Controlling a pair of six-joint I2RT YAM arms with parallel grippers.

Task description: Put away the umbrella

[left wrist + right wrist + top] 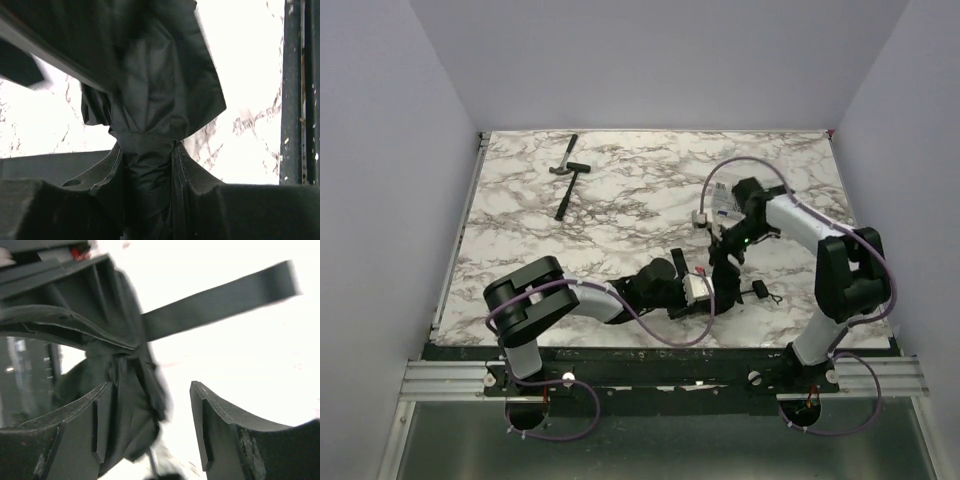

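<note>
**Umbrella gathered, closing strap not yet fastened**

The black compact umbrella with its matte fabric canopy (155, 80) lies collapsed on the white, grey-veined marble surface (620, 230). It is well apart from the small black-handled hammer (567, 176), on the side of the hammer toward the arm bases and off to the right. Both arms meet there, equally far from the hammer.

The left tool (147, 152) is pressed together on a bunched neck of the canopy, and cloth billows loosely above the pinch. The right tool (151, 390) stands spread. One finger lies against the crumpled fabric and the other is clear of it, so it grips nothing. A flat black fabric strap (220, 295) sticks out from the bundle past the right tool, free and unwrapped.

Judged from this, the task is about midway. The canopy is down and drawn into a bundle, but the folds are untidy and nothing binds them. What seems left is to smooth or twist the cloth around the shaft, bring the strap around the bundle and fasten it. No sleeve or container shows anywhere around the hammer, so I cannot tell where the umbrella is meant to end up.
</note>
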